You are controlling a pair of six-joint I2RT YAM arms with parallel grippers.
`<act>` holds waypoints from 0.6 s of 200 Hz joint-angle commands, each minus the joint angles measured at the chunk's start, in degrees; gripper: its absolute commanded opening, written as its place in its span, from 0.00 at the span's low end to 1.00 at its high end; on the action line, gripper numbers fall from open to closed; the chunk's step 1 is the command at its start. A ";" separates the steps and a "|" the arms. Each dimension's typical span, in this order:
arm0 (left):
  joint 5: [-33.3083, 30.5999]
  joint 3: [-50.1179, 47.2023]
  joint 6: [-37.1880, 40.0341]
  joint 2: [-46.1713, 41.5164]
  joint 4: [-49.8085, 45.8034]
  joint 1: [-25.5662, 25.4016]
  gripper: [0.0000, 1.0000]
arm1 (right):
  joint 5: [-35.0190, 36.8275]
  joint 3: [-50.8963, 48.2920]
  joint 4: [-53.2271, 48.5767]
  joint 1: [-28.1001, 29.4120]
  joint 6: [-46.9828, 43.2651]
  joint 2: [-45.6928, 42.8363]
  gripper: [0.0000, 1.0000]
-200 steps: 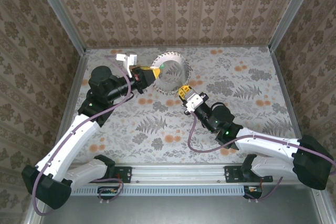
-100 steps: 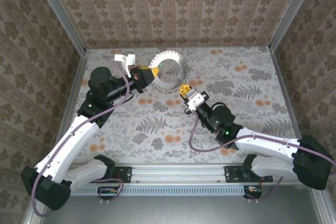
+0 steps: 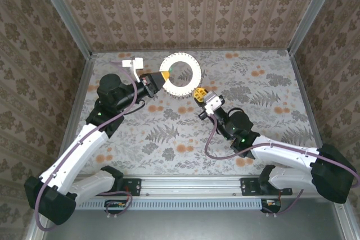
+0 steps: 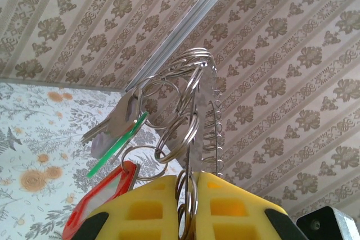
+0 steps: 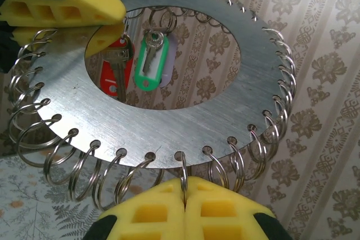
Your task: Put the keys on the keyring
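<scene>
Right wrist: right gripper [image 5: 184, 188] clamped on keyring [image 5: 169, 125] loop, left gripper [image 4: 191, 186] pinching rim, probably steadying it so keys [image 5: 147, 60] hang free

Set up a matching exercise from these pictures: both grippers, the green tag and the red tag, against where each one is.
1 left gripper
2 right gripper
3 green tag
4 red tag

A hangs in the keyring hole, farther from the left gripper
B shut on one wire loop at the keyring rim, away from the tags
C hangs in the hole, right beside the left gripper
D shut on the keyring rim by the tags

Pairs: 1-D, 2-B, 3-A, 4-C
</scene>
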 commanded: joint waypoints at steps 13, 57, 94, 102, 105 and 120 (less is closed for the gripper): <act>2.11 -0.57 -6.18 0.72 -0.48 0.29 0.00 | -1.53 1.85 3.78 -1.61 -0.25 -0.10 0.00; 4.04 -0.71 -11.14 1.96 2.45 1.38 0.05 | -2.33 0.99 2.81 -2.91 -1.39 -0.92 0.00; 4.25 -0.42 -10.21 2.13 0.35 1.82 0.25 | -4.93 2.28 -1.57 -3.52 -0.74 -2.49 0.00; 4.31 -0.26 -10.14 2.39 -0.02 1.83 0.27 | -5.79 2.35 -2.05 -3.60 -0.09 -2.72 0.00; 4.31 -0.19 -10.30 2.57 -0.21 1.83 0.28 | -5.85 2.35 -2.14 -3.67 0.12 -2.73 0.00; 4.03 -0.25 -10.47 3.08 -2.15 1.91 0.39 | -6.75 2.53 -2.76 -3.89 1.72 -3.08 0.00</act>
